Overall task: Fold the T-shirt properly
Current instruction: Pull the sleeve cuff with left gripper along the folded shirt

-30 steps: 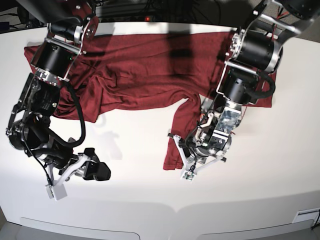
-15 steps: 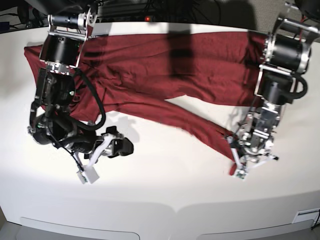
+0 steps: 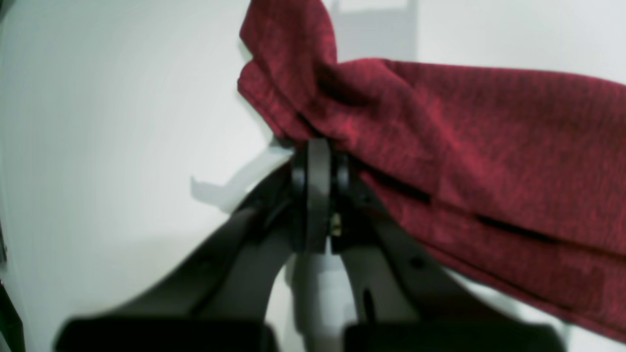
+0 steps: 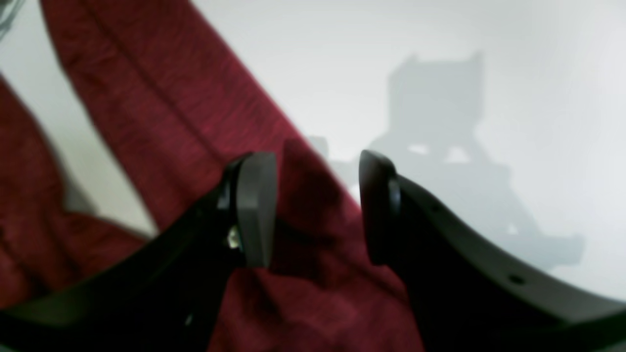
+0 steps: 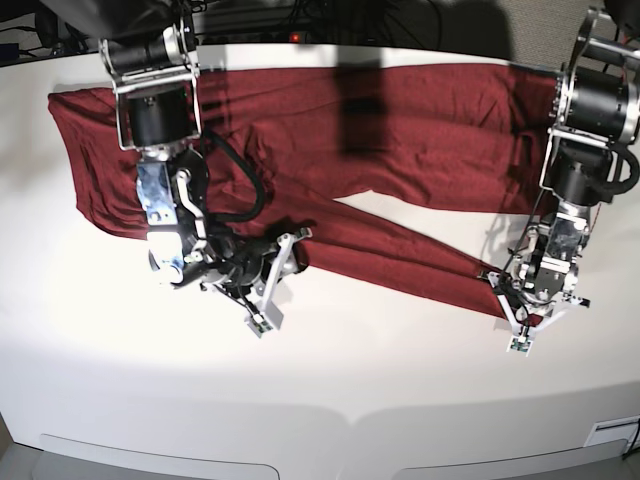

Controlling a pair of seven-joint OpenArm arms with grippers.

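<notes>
The dark red T-shirt point(image 5: 400, 130) lies spread out across the far part of the white surface point(image 5: 380, 380). 1 long sleeve point(image 5: 400, 255) stretches out over the surface toward the left tool point(image 5: 522, 305). That tool is clenched tight on the end of the sleeve, and the cloth bunches up at its tips. The right tool point(image 5: 285, 260) is released, with its 2 fingers point(image 4: 254, 205) spread apart. It hangs right over the red cloth, near where the sleeve starts.
</notes>
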